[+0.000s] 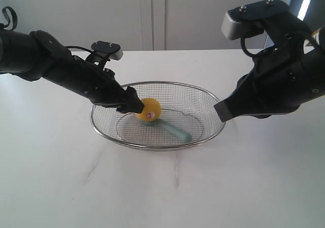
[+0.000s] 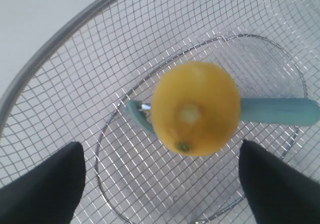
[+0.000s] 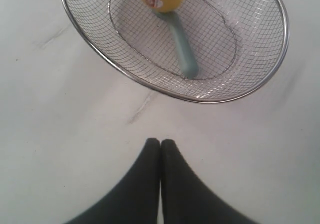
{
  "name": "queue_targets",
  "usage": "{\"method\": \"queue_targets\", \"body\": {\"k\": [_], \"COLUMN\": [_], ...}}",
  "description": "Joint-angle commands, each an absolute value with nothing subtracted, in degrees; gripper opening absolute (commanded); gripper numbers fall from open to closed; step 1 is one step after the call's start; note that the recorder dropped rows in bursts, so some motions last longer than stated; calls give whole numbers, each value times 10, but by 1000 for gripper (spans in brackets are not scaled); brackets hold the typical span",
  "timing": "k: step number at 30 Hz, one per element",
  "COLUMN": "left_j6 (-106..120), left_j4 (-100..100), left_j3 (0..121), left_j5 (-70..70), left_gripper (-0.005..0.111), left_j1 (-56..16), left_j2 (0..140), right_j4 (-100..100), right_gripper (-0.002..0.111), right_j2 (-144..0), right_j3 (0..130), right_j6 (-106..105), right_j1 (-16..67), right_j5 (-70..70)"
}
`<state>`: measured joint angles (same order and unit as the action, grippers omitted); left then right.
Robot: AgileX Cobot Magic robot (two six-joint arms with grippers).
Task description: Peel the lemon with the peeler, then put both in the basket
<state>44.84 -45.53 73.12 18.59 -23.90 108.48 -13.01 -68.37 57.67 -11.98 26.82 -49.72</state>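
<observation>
Though ungripped, lemon before left claw

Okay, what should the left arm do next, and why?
Probably lift the left gripper clear of the basket: it is open, and the lemon already rests on the peeler inside it.

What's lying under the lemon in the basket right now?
The peeler lies under the lemon on the basket mesh: its teal handle sticks out one side, the blade head the other. The stretch between is covered, so contact there cannot be seen.
</observation>
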Motion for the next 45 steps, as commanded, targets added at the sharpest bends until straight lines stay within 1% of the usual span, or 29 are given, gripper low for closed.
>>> {"method": "queue_targets", "body": {"k": [1, 3, 6, 9, 15, 16, 18, 19, 23, 36, 45], "left_j6": [446, 447, 447, 447, 450, 450, 450, 450, 450, 450, 450], "left_j4": [-466, -466, -466, -457, -449, -437, -404, -392, -380, -380, -380], "left_j3": [734, 734, 734, 734, 734, 734, 734, 734, 734, 734, 734], "left_j5": [193, 190, 190, 202, 235, 239, 247, 254, 255, 240, 237], "left_gripper": [83, 79, 69, 54, 19, 12, 2, 0, 0, 0, 0], "left_j1": [-242, -242, -241, -241, -241, -241, -241, -241, -241, -241, -241], "left_j2": [1062, 1048, 1015, 979, 906, 893, 874, 867, 845, 844, 885], "right_j4": [-127, -127, -127, -127, -127, -127, -127, -127, -127, -127, -127], "right_gripper": [0, 0, 0, 0, 0, 0, 0, 0, 0, 0, 0], "right_j2": [-680, -680, -680, -680, -680, -680, -680, -680, -680, -680, -680], "right_j3": [575, 575, 575, 575, 575, 575, 575, 575, 575, 575, 575], "right_j6": [-120, -120, -120, -120, -120, -120, -120, -120, -120, -120, -120], "right_j1": [269, 269, 269, 269, 269, 269, 269, 269, 269, 269, 269], "right_j5": [-495, -495, -495, -495, -495, -495, -495, -495, -495, -495, -495]}}
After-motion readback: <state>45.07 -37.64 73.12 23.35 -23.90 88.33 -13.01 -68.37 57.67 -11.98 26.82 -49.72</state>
